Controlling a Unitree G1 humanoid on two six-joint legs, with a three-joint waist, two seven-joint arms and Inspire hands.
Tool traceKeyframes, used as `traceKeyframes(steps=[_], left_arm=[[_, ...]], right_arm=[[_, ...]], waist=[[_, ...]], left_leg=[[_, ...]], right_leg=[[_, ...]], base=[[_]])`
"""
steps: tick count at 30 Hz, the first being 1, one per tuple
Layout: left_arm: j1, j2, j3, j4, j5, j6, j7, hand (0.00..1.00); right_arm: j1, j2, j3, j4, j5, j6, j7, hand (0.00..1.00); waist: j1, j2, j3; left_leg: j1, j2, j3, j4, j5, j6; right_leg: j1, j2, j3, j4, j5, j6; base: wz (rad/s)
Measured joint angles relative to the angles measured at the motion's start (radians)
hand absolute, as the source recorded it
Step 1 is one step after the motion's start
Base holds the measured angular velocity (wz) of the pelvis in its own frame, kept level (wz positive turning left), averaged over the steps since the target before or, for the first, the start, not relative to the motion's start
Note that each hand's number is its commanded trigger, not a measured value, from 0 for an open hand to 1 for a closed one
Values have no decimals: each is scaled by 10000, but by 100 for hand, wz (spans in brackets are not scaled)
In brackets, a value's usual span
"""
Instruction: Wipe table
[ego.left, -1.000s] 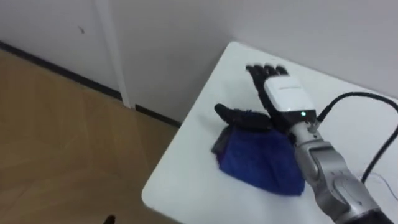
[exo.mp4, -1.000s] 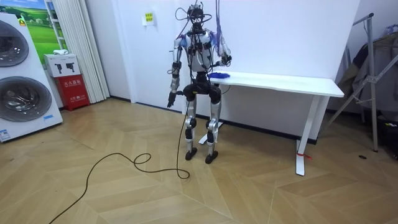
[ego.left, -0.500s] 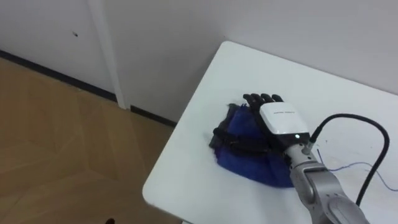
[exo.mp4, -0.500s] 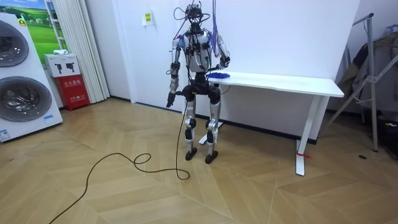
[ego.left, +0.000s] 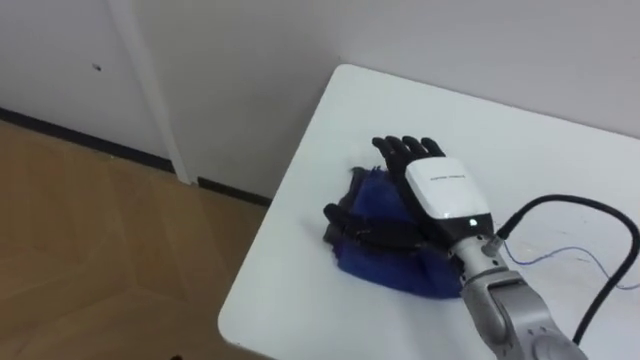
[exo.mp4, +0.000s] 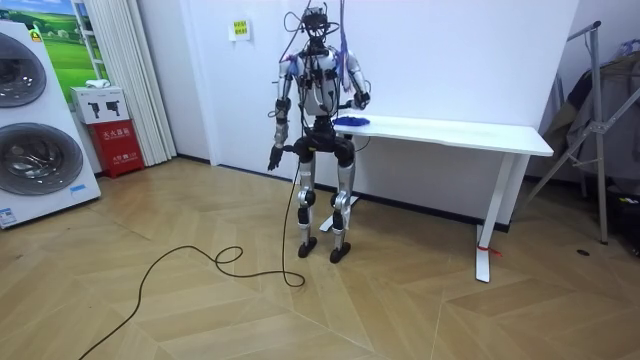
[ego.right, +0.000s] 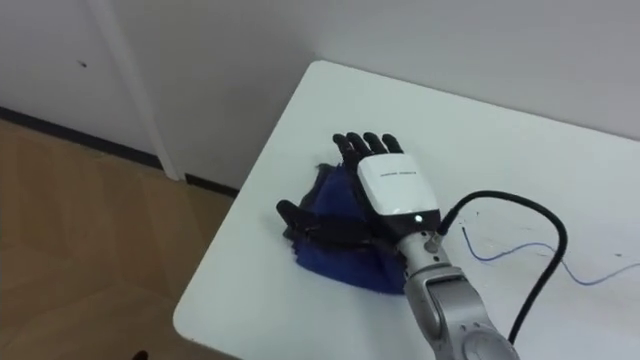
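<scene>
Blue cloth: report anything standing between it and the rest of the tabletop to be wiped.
Nothing visible blocks it. The right hand lies flat on the blue cloth near the table corner. The white top beyond carries a thin bluish line, lying flat to the right.

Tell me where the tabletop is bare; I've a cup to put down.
Bare: the table from the blue cloth back to its wall-side edge, and along it. Crowded: the left end, where the right hand lies flat on the cloth; a thin marker line is drawn beside it.
</scene>
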Motion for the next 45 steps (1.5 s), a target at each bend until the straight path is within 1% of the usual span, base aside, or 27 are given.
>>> traceKeyframes(steps=[3, 5, 7, 10, 11, 12, 15, 17, 20, 24, 25, 26, 30, 31, 33, 34, 35, 37, 41, 45], left_arm=[[-52, -26, -3, 1, -9, -14, -11, 0], [-48, -103, -10, 2, -8, -37, -13, 0], [-42, -137, -9, 3, -8, -77, -13, 0], [-12, -145, -7, 3, -3, -112, -33, 0], [-4, -145, -7, 3, 0, -111, -50, 0], [5, -145, -6, 3, 9, -106, -113, 0], [-3, -145, 12, -5, 8, -90, -158, 0], [134, -144, 37, -128, 4, -69, -158, 0], [127, -141, 135, -134, 0, -72, -134, 0], [96, -141, 154, -133, 0, -76, -108, 0], [89, -141, 156, -136, 1, -80, -93, 0], [69, -141, 159, -156, 1, -81, -90, 0], [37, -137, 157, -192, -10, -170, -86, 0], [50, -133, 167, -200, 3, -238, -88, 0], [72, -123, 195, -304, 9, -260, -95, 0], [110, -110, 224, -402, 19, -268, -101, 0], [112, -93, 225, -404, 23, -274, -121, 0], [117, -92, 214, -405, 20, -274, -185, 0], [217, -26, 216, -491, 20, -271, -190, 0], [298, -21, 216, -539, 21, -266, -193, 0]], right_arm=[[481, -8, -28, 10, -17, 10, 0, 0], [707, -1, -31, 120, -14, -6, 0, 0], [710, 12, -50, 369, -15, -97, -1, 0], [712, 11, -60, 555, -33, -97, 0, 0], [712, 10, -71, 575, -39, -91, 1, 0], [713, 6, -103, 604, -52, -88, 2, 0], [830, -1, -369, 788, -28, -86, 1, 0], [906, 2, -661, 1043, -87, -96, -26, 0], [906, 4, -979, 1700, -317, -74, -37, 0], [905, 12, -1166, 1761, -387, -91, -37, 0], [905, 12, -1193, 1763, -387, -91, -37, 65], [905, 12, -1207, 1777, -387, -90, -37, 100], [899, 11, -1215, 1819, -377, -125, -42, 100], [860, 12, -1247, 1801, -390, -166, -121, 100], [806, 20, -1309, 1796, -387, -203, -296, 100], [827, 24, -1312, 1735, -387, -228, -344, 100], [842, 27, -1310, 1648, -386, -309, -330, 100], [868, 64, -1302, 1623, -383, -402, -321, 100], [846, 106, -1286, 1842, -366, -451, -644, 100], [827, 125, -1272, 1914, -362, -454, -894, 100]], waist=[[-38, 6, 4], [-89, 5, 13], [-165, -26, 33], [-273, -100, 56], [-283, -128, 52], [-300, -137, 68], [-302, -214, 63], [-355, -208, 67], [-401, -193, 76], [-542, -155, 99], [-559, -148, 103], [-571, -144, 103], [-628, -165, 86], [-633, -177, 76], [-629, -211, 53], [-610, -271, 13], [-594, -308, -8], [-588, -317, -3], [-568, -314, -2], [-556, -311, 0]], left_leg=[[6, 19, 35, -6, -4, -3], [39, 28, 79, -14, -10, -8], [51, 30, 78, -35, -11, -10], [29, 32, 79, -44, -37, -18], [26, 31, 81, -36, -44, -18], [24, 30, 89, -32, -52, -15], [24, 26, 89, 13, -65, -2], [19, 23, 92, 20, -97, 20], [20, 19, 94, 15, -100, 24], [19, 24, 95, 5, -116, 28], [19, 26, 96, 5, -117, 28], [18, 28, 98, 5, -119, 28], [33, 32, 96, 6, -120, 27], [32, 31, 96, 12, -120, 28], [37, 31, 95, 11, -121, 27], [63, 33, 95, 10, -121, 27], [95, 33, 94, 10, -121, 27], [154, 24, 101, 9, -133, 42], [188, -1, 154, 32, -172, 69], [162, -7, 171, 115, -197, 86]], right_leg=[[-2, 21, 31, 1, 0, 0], [16, 32, 57, 3, 0, -1], [33, 35, 55, 9, 1, -1], [29, 37, 55, 12, 1, -2], [28, 37, 56, 13, 0, -2], [24, 36, 57, 9, 0, -2], [16, 31, 42, -9, 0, -1], [13, 29, 31, -17, 0, -1], [12, 23, 26, -15, 0, -1], [4, 30, 26, -18, -1, 1], [4, 33, 25, -17, -1, 1], [0, 36, 25, -17, -2, 2], [3, 36, 14, -16, -2, 3], [7, 33, 1, -16, -2, 3], [9, 33, -3, -16, -3, 4], [30, 36, -2, -10, -3, 4], [68, 36, -5, -8, -3, 3], [138, 25, -17, -11, -2, 4], [202, -26, -87, -6, 4, 17], [213, -33, -95, 0, 6, 19]], base=[[-4], [-5], [0], [0], [0], [0], [0], [0], [0], [0], [0], [0], [0], [0], [0], [0], [0], [0], [-2], [0]])
